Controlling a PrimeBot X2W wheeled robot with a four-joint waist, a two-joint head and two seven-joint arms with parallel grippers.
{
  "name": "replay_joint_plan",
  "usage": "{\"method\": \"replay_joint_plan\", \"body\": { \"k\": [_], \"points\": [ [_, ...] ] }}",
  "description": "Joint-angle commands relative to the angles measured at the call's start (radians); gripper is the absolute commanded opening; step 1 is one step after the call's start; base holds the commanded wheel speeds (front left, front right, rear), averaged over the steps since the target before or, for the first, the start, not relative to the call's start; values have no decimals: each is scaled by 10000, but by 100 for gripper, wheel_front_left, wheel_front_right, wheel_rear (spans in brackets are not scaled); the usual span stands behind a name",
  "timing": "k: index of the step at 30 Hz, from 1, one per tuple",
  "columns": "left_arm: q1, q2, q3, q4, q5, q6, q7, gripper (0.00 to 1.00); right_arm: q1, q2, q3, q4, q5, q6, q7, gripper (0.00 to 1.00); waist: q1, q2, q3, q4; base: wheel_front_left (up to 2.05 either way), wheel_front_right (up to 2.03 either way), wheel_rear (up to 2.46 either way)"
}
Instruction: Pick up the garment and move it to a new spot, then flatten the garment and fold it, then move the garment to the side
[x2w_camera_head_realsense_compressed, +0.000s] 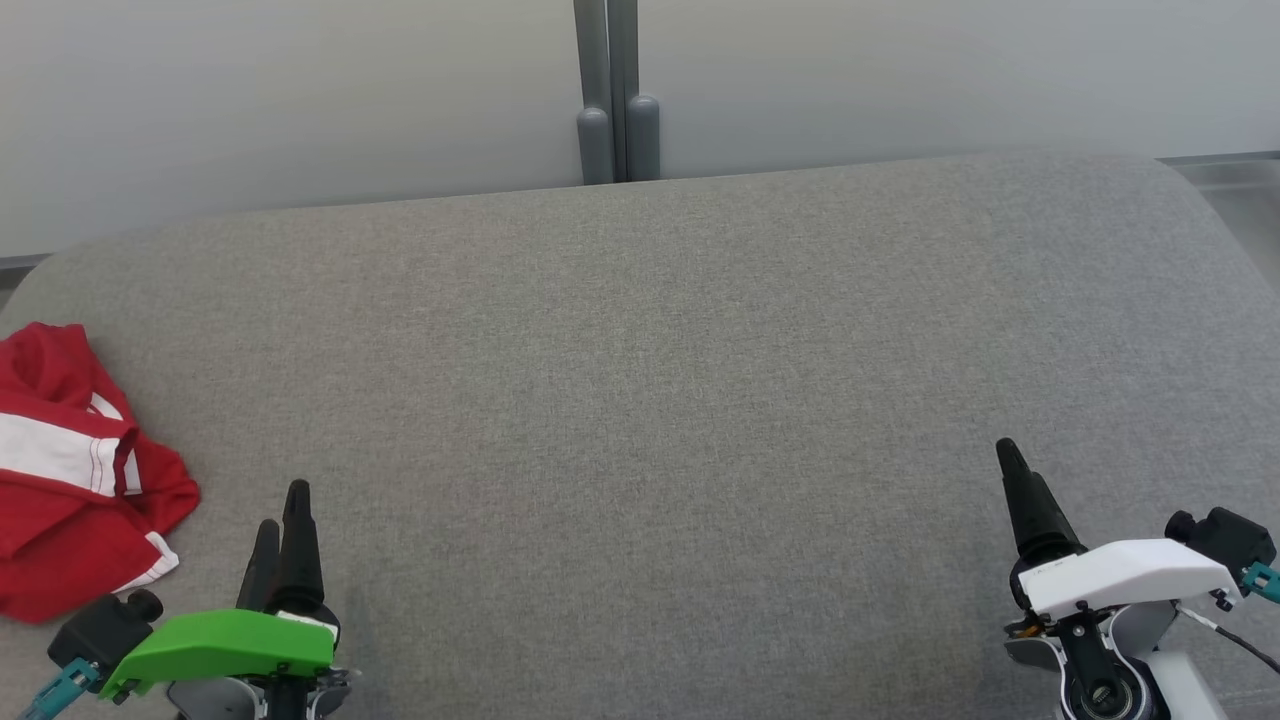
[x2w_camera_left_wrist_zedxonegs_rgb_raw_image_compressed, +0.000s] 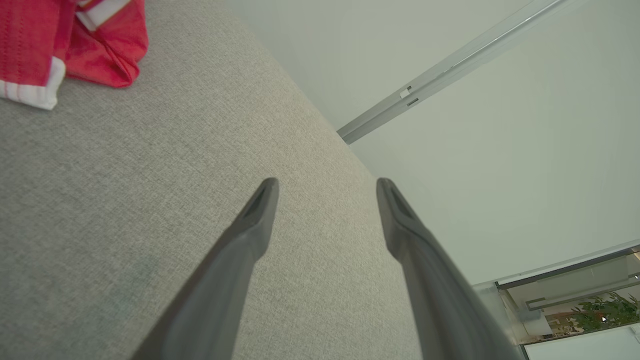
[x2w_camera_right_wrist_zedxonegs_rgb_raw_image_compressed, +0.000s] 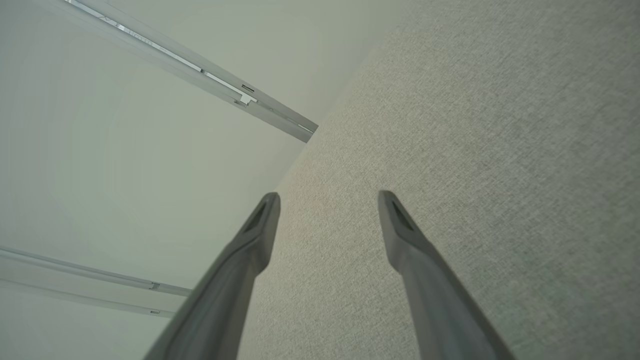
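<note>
A crumpled red garment with white stripes (x2w_camera_head_realsense_compressed: 75, 475) lies at the far left edge of the grey cushioned surface (x2w_camera_head_realsense_compressed: 640, 400), partly cut off by the head view's border. Its corner appears at the upper left of the left wrist view as the garment (x2w_camera_left_wrist_zedxonegs_rgb_raw_image_compressed: 65, 45). My left gripper (x2w_camera_head_realsense_compressed: 283, 508) stands at the lower left, just right of the garment and apart from it, open (x2w_camera_left_wrist_zedxonegs_rgb_raw_image_compressed: 327, 187) with nothing between its fingers. My right gripper (x2w_camera_head_realsense_compressed: 1008, 455) is at the lower right, far from the garment, open (x2w_camera_right_wrist_zedxonegs_rgb_raw_image_compressed: 328, 199) and empty over bare fabric.
The grey surface ends in a rounded far edge against a pale wall, where a grey post (x2w_camera_head_realsense_compressed: 615, 95) stands at mid back. A glass partition and a plant (x2w_camera_left_wrist_zedxonegs_rgb_raw_image_compressed: 600, 312) show at the left wrist view's lower right.
</note>
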Motion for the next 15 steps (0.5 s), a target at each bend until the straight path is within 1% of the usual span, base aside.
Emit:
{"method": "replay_joint_plan", "body": {
  "k": [1,15],
  "points": [
    [-210,86,-16,-83,355,33,-103,100,-305,-101,36,-98,-322,4,-112,100,0,0,2,-3,0,0,0],
    [-236,110,-233,77,2335,68,-582,100,-388,-208,359,18,-2088,5,-594,100,0,0,48,-31,0,0,0]
  ]
}}
